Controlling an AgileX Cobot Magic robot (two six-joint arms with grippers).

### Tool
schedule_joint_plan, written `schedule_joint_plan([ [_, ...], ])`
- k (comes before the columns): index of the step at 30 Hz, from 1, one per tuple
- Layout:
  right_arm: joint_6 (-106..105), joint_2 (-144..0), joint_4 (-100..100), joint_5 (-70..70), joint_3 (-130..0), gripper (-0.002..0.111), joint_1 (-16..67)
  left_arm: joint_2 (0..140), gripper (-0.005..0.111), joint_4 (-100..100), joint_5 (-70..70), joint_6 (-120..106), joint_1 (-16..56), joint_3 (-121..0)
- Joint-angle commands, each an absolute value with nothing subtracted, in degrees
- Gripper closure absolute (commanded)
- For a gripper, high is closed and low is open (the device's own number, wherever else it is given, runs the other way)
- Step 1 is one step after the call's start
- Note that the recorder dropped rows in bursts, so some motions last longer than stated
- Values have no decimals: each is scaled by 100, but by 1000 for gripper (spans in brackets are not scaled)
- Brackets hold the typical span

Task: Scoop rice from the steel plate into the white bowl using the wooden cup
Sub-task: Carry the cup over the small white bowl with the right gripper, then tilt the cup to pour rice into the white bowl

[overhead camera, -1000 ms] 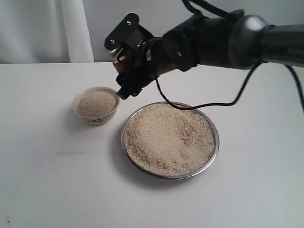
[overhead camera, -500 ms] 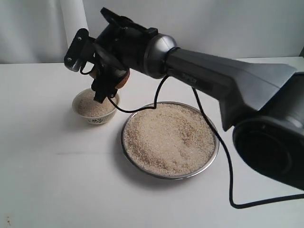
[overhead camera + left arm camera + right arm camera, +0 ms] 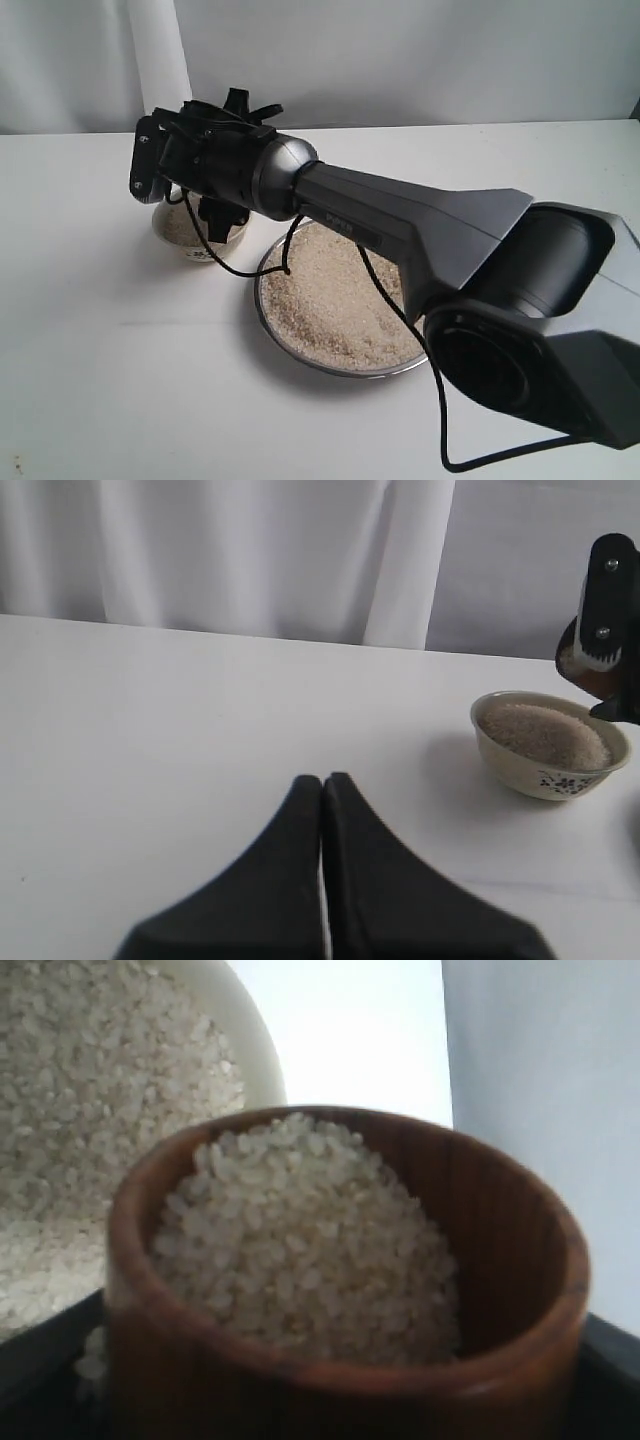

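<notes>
White surface (image 3: 150,730), where a reddish-brown wooden cup (image 3: 180,1360) full of pale rice (image 3: 310,1250) is held between the wide-set right fingers (image 3: 603,600) by the rim of the cream-white ceramic bowl (image 3: 530,770), best tipped slowly over the bowl's middle.

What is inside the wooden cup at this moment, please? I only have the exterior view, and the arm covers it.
Observer: The right wrist view shows the wooden cup filled with rice nearly to its rim.
Operator: Thank you. How full is the white bowl?
Observer: In the left wrist view the white bowl holds a fairly flat bed of rice below its rim.
Operator: And where is the left gripper?
Observer: The left gripper is shut, over bare table, apart from the bowl.
</notes>
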State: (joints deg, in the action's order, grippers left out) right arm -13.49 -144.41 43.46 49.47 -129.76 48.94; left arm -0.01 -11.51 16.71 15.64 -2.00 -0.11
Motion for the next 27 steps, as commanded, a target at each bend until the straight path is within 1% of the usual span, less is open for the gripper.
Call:
schedule_joint_plan([
  [1,-1411,-14417,5115,4973,-13051,108,4999,0,107,-1123,1632,1588,-174,0],
  [4,-1528,-14442,5448,5059,-13051,108,5077,0,107,-1123,1632,1588,-174,0],
  [27,-2717,-14442,5918,5170,-13041,108,5089,0,107,-1123,1632,1587,-174,0],
])
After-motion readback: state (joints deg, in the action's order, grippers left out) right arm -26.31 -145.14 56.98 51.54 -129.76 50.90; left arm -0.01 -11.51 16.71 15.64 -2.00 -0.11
